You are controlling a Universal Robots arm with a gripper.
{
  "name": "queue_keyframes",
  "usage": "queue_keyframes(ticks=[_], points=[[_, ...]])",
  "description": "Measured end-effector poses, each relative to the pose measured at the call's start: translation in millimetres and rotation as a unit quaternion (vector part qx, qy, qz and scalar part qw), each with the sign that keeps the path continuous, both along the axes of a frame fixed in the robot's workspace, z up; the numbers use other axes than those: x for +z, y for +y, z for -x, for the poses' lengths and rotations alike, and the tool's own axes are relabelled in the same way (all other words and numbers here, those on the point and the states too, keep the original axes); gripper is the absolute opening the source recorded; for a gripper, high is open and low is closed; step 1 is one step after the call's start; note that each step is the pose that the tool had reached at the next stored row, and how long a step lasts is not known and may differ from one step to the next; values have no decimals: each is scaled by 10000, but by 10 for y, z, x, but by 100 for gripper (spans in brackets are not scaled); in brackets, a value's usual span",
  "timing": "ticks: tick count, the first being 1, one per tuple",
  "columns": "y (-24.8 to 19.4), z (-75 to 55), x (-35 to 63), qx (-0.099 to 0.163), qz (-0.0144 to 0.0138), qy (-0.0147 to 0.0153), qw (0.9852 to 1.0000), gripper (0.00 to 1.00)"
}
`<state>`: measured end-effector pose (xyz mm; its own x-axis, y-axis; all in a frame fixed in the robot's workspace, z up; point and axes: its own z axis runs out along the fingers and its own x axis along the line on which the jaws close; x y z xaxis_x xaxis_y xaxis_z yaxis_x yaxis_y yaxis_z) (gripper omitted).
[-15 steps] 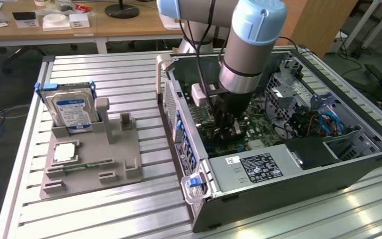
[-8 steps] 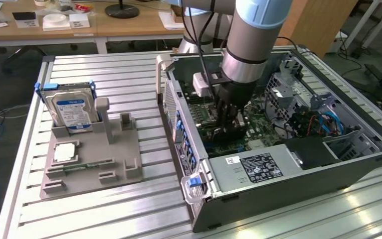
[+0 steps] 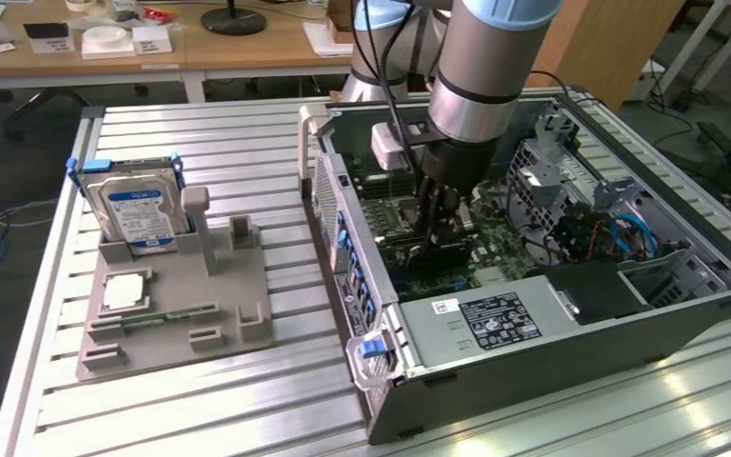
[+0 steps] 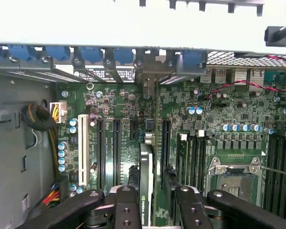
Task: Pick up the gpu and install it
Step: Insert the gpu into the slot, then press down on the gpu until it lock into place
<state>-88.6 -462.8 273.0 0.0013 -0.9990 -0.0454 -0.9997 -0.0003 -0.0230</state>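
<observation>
A: Wrist view, nearest item: the gripper, its black fingers standing either side of the gpu and pinching it edge-on. The card shows as a thin dark blade with a green logo, running away from the camera toward the rear of the computer case.

B: Step in hand?

A: Judged as the install, not the pick-up. The card is already gripped and held inside the case, over the green motherboard, in line with the long black expansion slots. Whether its lower edge has entered a slot cannot be told.

B: What does the next move call for?

A: By judgement: the card kept square to its slot and its metal end matched to the row of rear openings with blue clips before any downward press. A tilt would likely jam the edge connector.

B: Farther in?

A: The empty processor socket to one side, a bundle of coloured cables to the other, then the rear wall of the case.

B: Arm pose, exterior view?

A: The arm comes down steeply from above into the open computer case, wrist pointing downward, gripper low among the boards. On the exterior view's left, on the slatted counter, a grey holder carries a hard drive standing upright.
</observation>
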Motion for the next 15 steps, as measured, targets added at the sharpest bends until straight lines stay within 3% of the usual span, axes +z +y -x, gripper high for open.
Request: queue_keyframes(ticks=[4,7,15], points=[[0,0,1,0,0,0,10000,27],[0,0,1,0,0,0,10000,11],[0,0,1,0,0,0,10000,11]])
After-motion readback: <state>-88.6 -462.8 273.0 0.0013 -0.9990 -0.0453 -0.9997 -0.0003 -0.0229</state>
